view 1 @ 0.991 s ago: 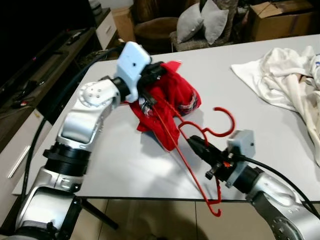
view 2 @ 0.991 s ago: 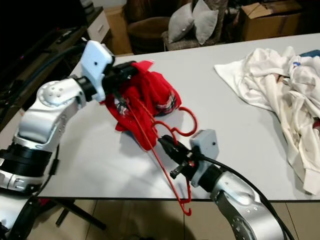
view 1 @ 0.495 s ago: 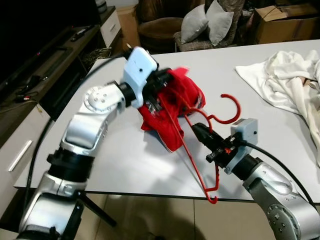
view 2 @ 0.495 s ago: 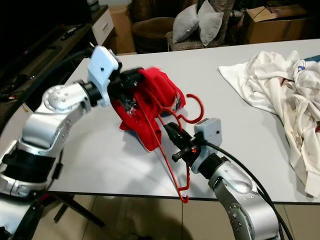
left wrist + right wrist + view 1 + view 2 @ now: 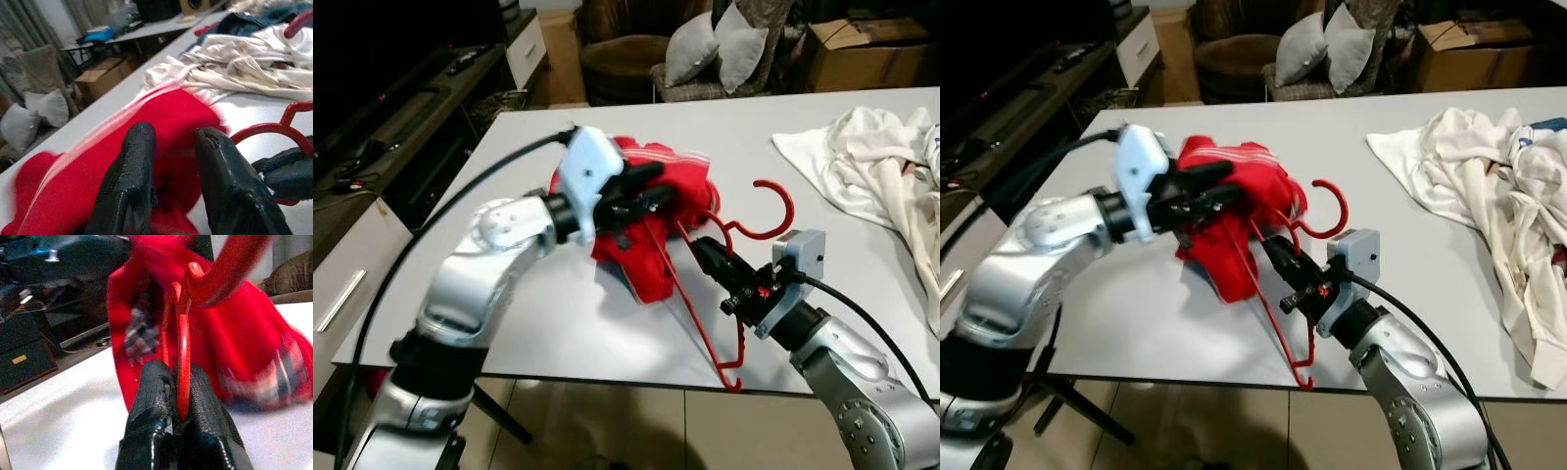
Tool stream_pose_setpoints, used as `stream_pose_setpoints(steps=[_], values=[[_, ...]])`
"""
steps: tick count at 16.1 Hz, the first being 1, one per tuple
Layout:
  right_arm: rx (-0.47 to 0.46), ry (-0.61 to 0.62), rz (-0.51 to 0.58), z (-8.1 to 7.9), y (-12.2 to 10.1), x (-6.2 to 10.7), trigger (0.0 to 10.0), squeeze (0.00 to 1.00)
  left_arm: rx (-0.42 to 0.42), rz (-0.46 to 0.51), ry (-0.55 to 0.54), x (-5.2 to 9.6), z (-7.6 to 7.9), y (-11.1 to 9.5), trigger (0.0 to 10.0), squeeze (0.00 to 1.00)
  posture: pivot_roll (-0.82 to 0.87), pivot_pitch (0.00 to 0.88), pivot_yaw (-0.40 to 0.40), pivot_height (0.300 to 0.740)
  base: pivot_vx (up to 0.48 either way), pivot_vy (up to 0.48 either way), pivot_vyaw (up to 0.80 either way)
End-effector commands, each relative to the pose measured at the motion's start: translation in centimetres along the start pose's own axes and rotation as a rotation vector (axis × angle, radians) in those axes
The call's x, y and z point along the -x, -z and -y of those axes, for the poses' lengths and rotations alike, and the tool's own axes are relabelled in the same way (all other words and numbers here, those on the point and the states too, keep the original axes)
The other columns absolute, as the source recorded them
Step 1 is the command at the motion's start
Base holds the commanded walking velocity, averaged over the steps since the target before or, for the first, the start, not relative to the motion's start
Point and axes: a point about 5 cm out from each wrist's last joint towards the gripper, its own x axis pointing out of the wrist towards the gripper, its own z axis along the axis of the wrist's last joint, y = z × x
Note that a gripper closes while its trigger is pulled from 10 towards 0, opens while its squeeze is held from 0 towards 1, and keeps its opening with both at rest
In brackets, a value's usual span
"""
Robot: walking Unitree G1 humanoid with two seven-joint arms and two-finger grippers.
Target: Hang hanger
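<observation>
Red plastic hanger (image 5: 705, 284): thin frame, curved hook pointing up and open toward the robot's left. It stands tilted over the white surface (image 5: 862, 264), one lower end reaching past the near edge. The right pincer (image 5: 710, 259) is clamped on one bar near the neck. Red garment (image 5: 651, 220) with white stripes: bunched on the surface, draped partly over the hanger's far arm. The left pincer (image 5: 646, 191), fingers parted, sits on the cloth.
</observation>
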Motion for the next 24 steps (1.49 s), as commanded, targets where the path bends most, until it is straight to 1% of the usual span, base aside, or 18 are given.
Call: stream_pose_setpoints(steps=[1,2,3,4,6,7,8,9,10,12,14,24], values=[[-0.010,0.001,0.025,0.1,-0.3,-0.2,10.0,0.00,0.002,0.008,-0.033,1.0,-0.6,-0.4,10.0,0.25,-0.15,0.000,0.136,0.740,0.000,0.000,0.00],[-0.018,0.007,0.033,0.2,-0.4,-0.2,10.0,0.00,0.008,-0.002,-0.042,1.8,-0.7,-0.2,10.0,0.00,-0.14,0.000,0.133,0.740,0.000,0.000,0.00],[-0.026,0.012,0.040,0.2,-0.4,-0.2,10.0,0.00,-0.006,-0.032,-0.051,2.7,-0.7,0.3,10.0,0.00,-0.14,0.000,0.134,0.740,0.000,0.000,0.00],[-0.028,0.012,0.041,0.2,-0.4,-0.2,10.0,0.00,-0.017,-0.064,-0.077,3.0,-0.9,0.8,10.0,1.00,-0.14,0.000,0.135,0.740,0.000,0.000,0.00],[-0.030,0.009,0.048,0.2,-0.5,-0.2,10.0,0.00,-0.074,-0.187,-0.216,4.3,-2.3,2.7,10.0,1.00,-0.14,0.000,0.137,0.740,0.000,0.000,0.00],[-0.032,0.007,0.053,0.1,-0.5,-0.3,10.0,0.00,-0.083,-0.233,-0.280,4.7,-2.9,3.4,10.0,1.00,-0.14,0.000,0.137,0.740,0.000,0.000,0.00],[-0.033,0.002,0.057,0.1,-0.6,-0.3,10.0,0.00,-0.075,-0.257,-0.341,4.8,-3.4,3.9,10.0,0.96,-0.14,0.000,0.138,0.740,0.000,0.000,0.00],[-0.033,-0.006,0.062,0.0,-0.7,-0.3,10.0,0.00,-0.048,-0.259,-0.421,4.7,-4.0,4.4,10.0,0.00,-0.14,0.000,0.140,0.740,0.000,0.000,0.00],[-0.034,-0.011,0.066,-0.1,-0.7,-0.4,10.0,0.00,-0.014,-0.246,-0.459,4.4,-4.3,4.7,10.0,0.00,-0.15,0.000,0.140,0.740,0.000,0.000,0.00],[-0.034,-0.015,0.068,-0.1,-0.7,-0.3,10.0,0.00,0.054,-0.198,-0.492,3.0,-4.4,5.3,10.0,0.00,-0.16,0.000,0.145,0.740,0.000,0.000,0.00],[-0.035,-0.017,0.069,-0.2,-0.7,-0.2,10.0,0.00,0.081,-0.190,-0.506,2.5,-4.6,5.6,10.0,0.00,-0.17,0.000,0.149,0.740,0.000,0.000,0.00],[-0.035,-0.017,0.069,-0.2,-0.7,-0.2,10.0,0.00,0.081,-0.190,-0.506,2.5,-4.6,5.6,10.0,0.00,-0.17,0.000,0.149,0.740,0.000,0.000,0.00]])
